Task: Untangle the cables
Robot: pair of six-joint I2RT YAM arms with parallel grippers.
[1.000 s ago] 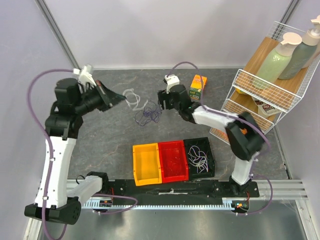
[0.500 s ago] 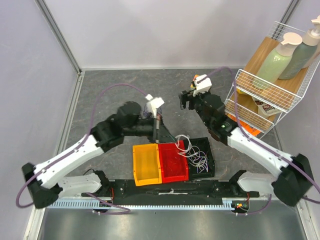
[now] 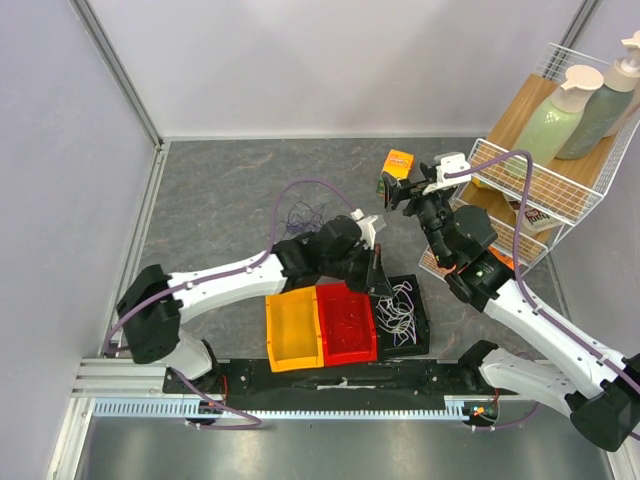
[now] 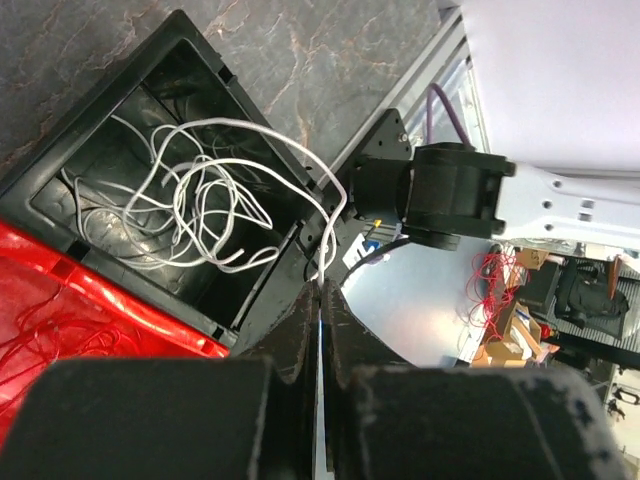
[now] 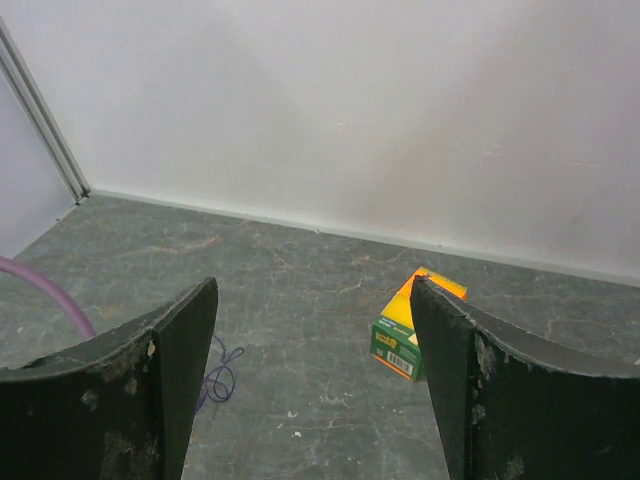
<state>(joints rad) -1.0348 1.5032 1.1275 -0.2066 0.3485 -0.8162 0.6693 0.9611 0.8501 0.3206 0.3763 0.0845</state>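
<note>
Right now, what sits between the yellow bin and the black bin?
The red bin, in a row with the yellow bin and black bin; the top view shows it.

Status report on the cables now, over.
Left gripper shut on white cable, coils in black bin. Right gripper open, empty, raised. Purple cable lies apart on table.

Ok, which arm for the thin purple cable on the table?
Likely right: the right gripper is open and empty; the left gripper is shut on a thin white cable.
</note>
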